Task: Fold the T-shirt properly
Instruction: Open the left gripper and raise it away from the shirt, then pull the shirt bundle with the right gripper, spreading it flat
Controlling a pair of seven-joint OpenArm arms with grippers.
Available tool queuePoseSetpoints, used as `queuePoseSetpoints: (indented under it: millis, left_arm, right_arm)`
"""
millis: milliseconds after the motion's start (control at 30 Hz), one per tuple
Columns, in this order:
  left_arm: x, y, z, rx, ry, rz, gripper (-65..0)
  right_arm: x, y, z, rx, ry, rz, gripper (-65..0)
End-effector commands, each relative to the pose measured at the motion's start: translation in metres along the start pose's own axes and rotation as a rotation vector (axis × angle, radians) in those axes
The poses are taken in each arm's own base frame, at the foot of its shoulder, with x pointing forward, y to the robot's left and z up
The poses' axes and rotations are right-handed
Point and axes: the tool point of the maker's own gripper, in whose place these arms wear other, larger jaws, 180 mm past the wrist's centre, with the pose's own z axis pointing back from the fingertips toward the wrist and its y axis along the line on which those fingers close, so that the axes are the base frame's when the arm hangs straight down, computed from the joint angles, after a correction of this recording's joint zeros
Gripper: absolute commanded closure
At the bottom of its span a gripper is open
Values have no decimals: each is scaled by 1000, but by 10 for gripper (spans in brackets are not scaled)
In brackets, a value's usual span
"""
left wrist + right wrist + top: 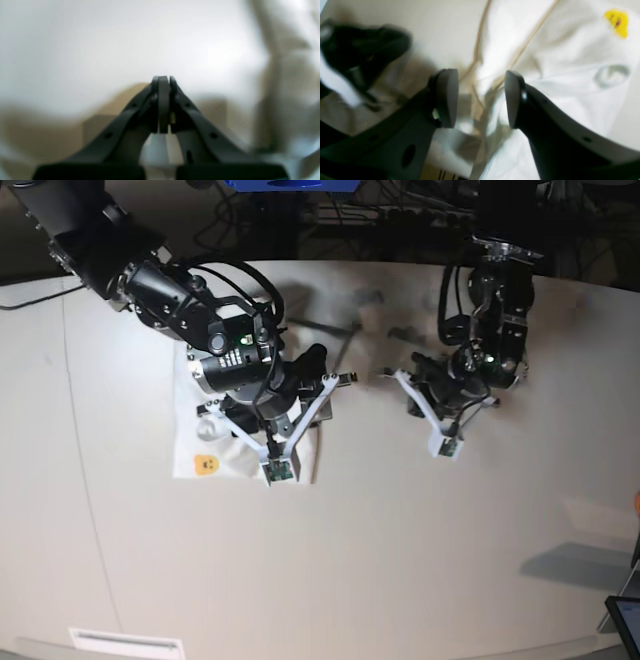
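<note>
The white T-shirt [192, 442] lies partly folded and rumpled on the table, its orange patch [206, 464] at the near left corner. My right gripper [300, 385] hovers over the shirt's right part. In the right wrist view the right gripper [480, 100] stands open above the T-shirt [570, 62], with creased cloth edges below the gap and nothing between the pads; the patch [616, 22] shows at the top right. My left gripper [420, 390] hangs over bare table to the right of the shirt. Seen from the left wrist, the left gripper [163, 80] is shut and empty.
The pale round table [400, 560] carries only the shirt. Cables and dark equipment [400, 220] crowd the far edge. A white label [125, 643] lies at the near left rim, and a dark object [625, 620] sits at the near right corner.
</note>
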Motion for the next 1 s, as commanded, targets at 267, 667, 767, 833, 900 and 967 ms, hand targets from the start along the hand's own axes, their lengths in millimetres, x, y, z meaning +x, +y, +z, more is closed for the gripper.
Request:
queuePoseSetpoints:
  millis: [267, 667, 767, 833, 900, 967]
  left_arm:
    - [-15, 73, 55, 183, -54, 33, -2]
    - [-39, 120, 83, 308, -45, 128, -2]
    - [-40, 116, 81, 298, -42, 126, -2]
    - [-41, 114, 80, 292, -44, 133, -2]
    - [-41, 114, 80, 294, -45, 140, -2]
    - [-41, 113, 79, 292, -45, 141, -2]
  right_arm:
    - [50, -86, 15, -215, -201, -215, 0]
    - [-4, -143, 11, -363, -179, -369, -3]
    - [-11, -144, 8, -371, -169, -365, -3]
    - [-16, -145, 5, -378, -159, -364, -3]
    - [-19, -149, 2, -394, -159, -363, -3]
    - [-21, -151, 0, -402, -160, -357, -3]
